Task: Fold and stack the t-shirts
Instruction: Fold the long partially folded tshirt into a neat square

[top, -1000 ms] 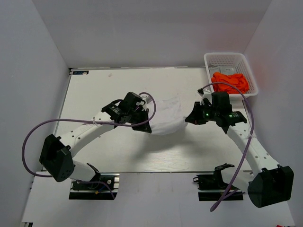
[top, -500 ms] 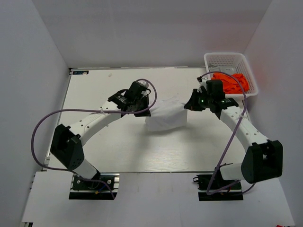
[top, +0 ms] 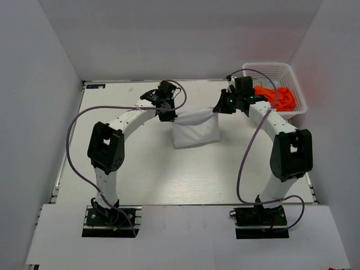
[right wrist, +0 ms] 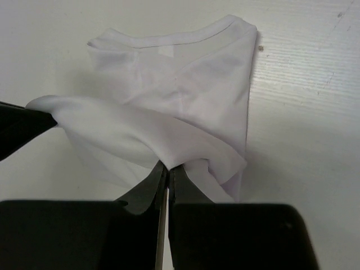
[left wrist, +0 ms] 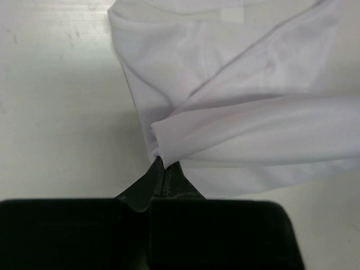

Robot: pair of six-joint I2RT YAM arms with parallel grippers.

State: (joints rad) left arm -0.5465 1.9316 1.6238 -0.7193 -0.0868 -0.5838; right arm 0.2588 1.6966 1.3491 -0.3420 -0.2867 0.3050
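Observation:
The white t-shirt (top: 195,129) lies partly folded in the middle of the table, its far edge lifted. My left gripper (top: 170,116) is shut on that edge's left corner, seen in the left wrist view (left wrist: 164,163) with the white t-shirt (left wrist: 242,101) spread beyond it. My right gripper (top: 218,108) is shut on the right corner, seen in the right wrist view (right wrist: 168,166) with the white t-shirt (right wrist: 185,84) and its collar beyond. The cloth stretches between both grippers. The orange t-shirt (top: 275,97) lies crumpled in the basket.
A white plastic lattice basket (top: 261,70) stands at the table's back right corner. The pale table (top: 124,163) has bare surface to the left of and in front of the shirt. White walls enclose the table on three sides.
Both grippers have carried the shirt's lifted edge away from the arm bases toward the far side of the table. The shirt now lies flatter and more rectangular.

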